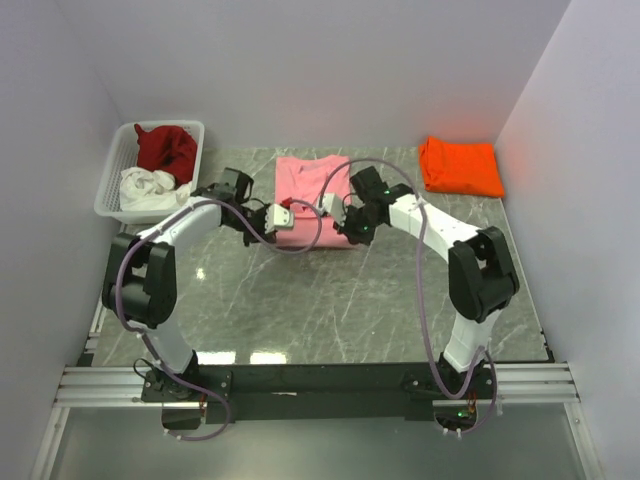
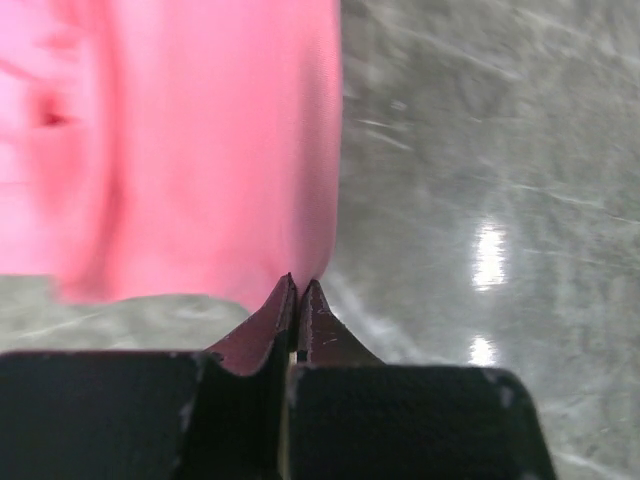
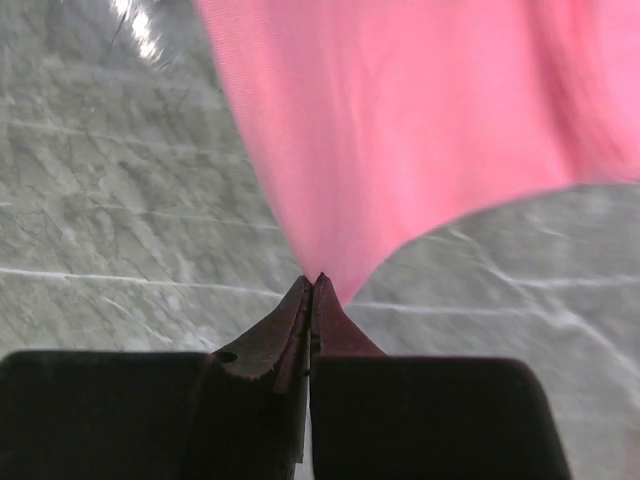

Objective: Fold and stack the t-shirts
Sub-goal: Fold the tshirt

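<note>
The left gripper and right gripper pinch shut on the pink t-shirt's near corners, while right of it the orange t-shirt lies folded and, left of it, the basket holds t-shirts not yet folded.

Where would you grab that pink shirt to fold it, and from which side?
By its two near corners, coming from the arms' side. The pink shirt lies flat, so only its thin edge can be pinched, and two corners keep it spread. The left gripper and right gripper are each shut on one.

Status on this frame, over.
Left tool shut on pink t-shirt, near left corner. Right tool shut on its near right corner. Nothing in the way; orange t-shirt folded aside.
</note>
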### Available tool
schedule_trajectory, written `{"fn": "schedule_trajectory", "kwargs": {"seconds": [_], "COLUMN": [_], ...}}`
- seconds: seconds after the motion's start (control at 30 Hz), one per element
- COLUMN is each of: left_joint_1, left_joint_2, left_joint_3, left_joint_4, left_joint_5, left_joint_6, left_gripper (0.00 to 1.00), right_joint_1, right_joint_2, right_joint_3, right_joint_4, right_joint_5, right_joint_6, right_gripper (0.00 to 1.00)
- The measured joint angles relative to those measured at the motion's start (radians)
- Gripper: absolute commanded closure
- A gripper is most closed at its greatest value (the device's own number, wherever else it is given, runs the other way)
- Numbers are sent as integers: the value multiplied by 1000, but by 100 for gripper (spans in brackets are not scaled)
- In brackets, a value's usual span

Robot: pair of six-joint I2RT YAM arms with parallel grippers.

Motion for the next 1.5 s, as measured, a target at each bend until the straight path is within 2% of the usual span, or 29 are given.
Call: {"fn": "schedule_trajectory", "kwargs": {"seconds": [0.17,0.4,0.63,0.77,0.87,0.97,1.17,1.27,1.5], "left_joint_1": [19,-17,-121,-162,-159,-109,16,44,79], "left_joint_2": [-40,-140,-433,-586,-625,-572,-277,-173,-35], "left_joint_3": [63,5,-149,-150,-97,-29,157,216,337], "left_joint_4": [-21,-93,-242,-363,-420,-436,-472,-481,-520], "left_joint_5": [11,9,33,84,101,111,139,146,156], "left_joint_6": [-8,-3,-52,-113,-144,-142,-83,-51,13], "left_gripper": [99,99,100,100,100,100,99,100,99], "right_joint_1": [-20,-5,123,155,153,130,45,21,-16], "right_joint_2": [-71,-174,-436,-579,-608,-558,-345,-248,-96], "right_joint_3": [56,-10,-226,-230,-181,-110,14,94,253], "right_joint_4": [-15,-55,-162,-251,-296,-315,-323,-332,-366], "right_joint_5": [-16,-40,-70,-107,-116,-126,-134,-136,-142], "right_joint_6": [1,5,66,121,131,118,68,41,-5], "right_gripper": [100,100,100,100,100,100,100,100,100]}}
